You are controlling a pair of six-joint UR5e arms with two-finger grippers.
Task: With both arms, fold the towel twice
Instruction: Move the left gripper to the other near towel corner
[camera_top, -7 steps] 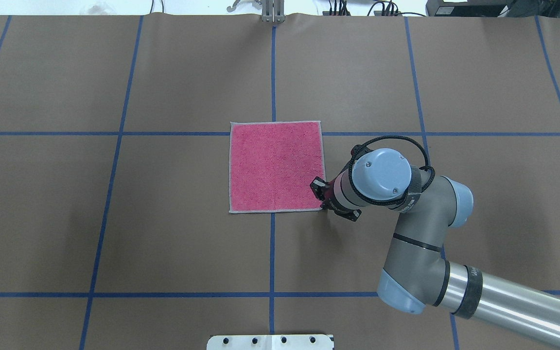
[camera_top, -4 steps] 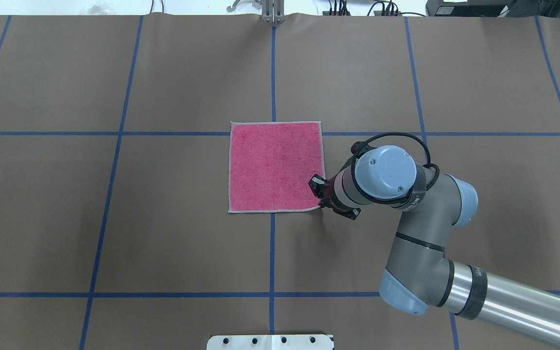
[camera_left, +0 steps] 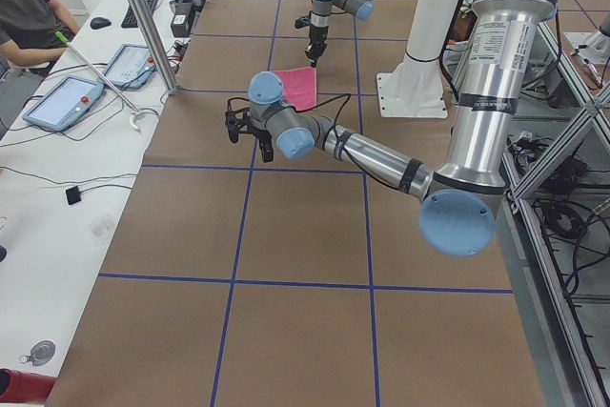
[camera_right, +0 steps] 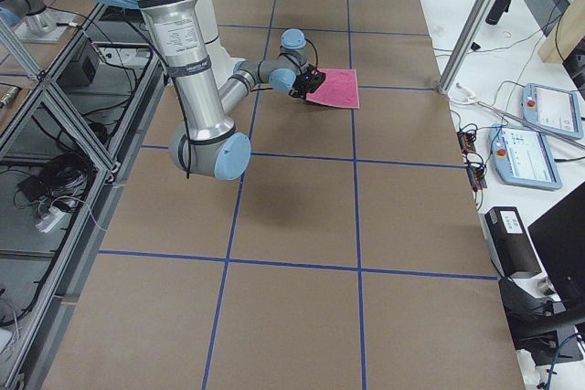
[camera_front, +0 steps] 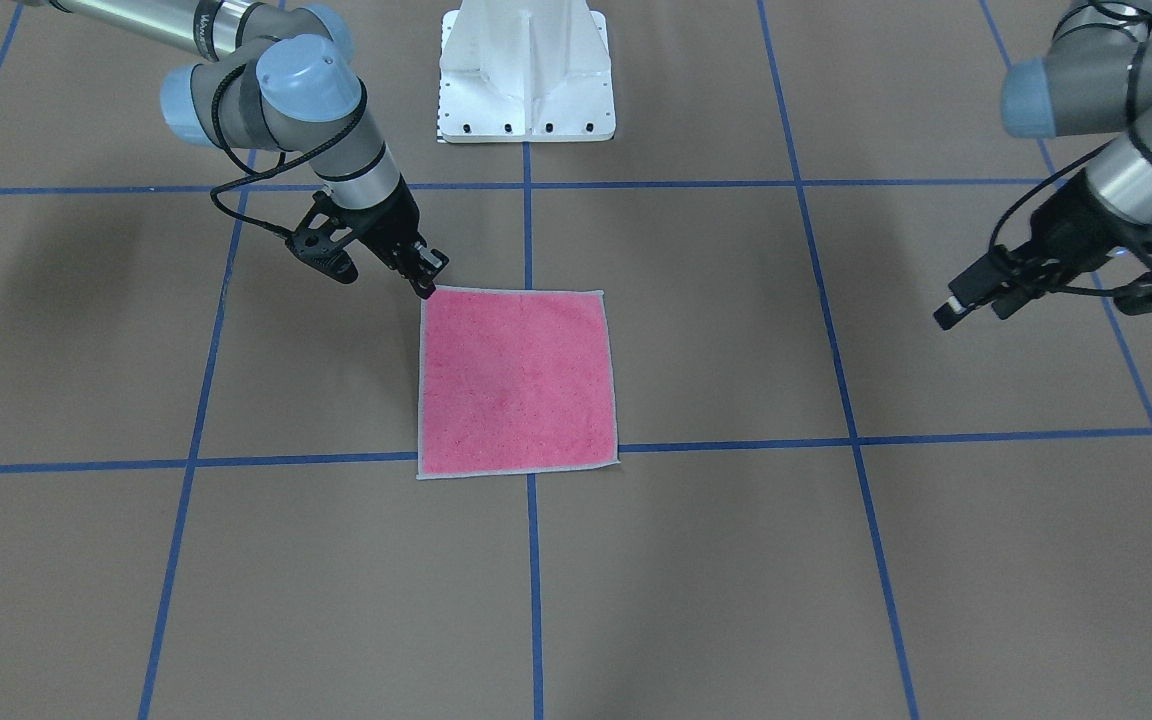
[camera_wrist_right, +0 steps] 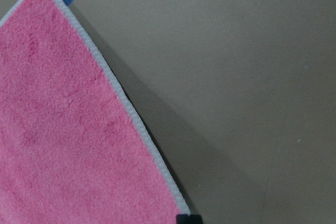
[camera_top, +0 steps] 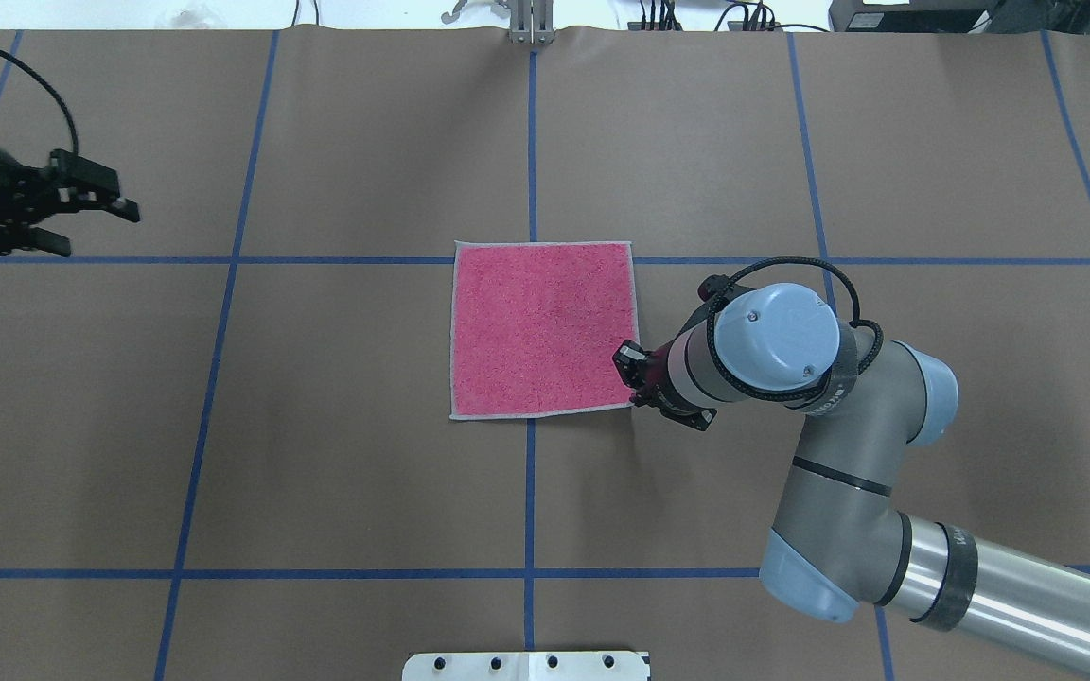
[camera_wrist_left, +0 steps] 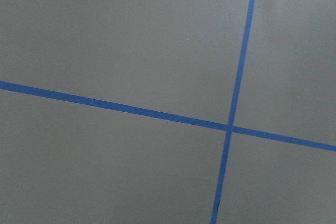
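The brown table (camera_top: pixel 318 426) is marked with blue tape lines (camera_top: pixel 318 573). The right arm (camera_top: pixel 829 473) reaches to the pink towel (camera_top: pixel 540 326), which lies flat in the middle of the table. The right gripper (camera_front: pixel 426 282) is clenched on the towel corner nearest the robot. The left gripper (camera_front: pixel 971 305) hangs well apart from the towel, with its fingers spread.

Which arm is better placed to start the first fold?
Right. The right gripper sits at the towel corner nearest the robot on its own side and seems to pinch it. The left gripper hovers far off over bare table.
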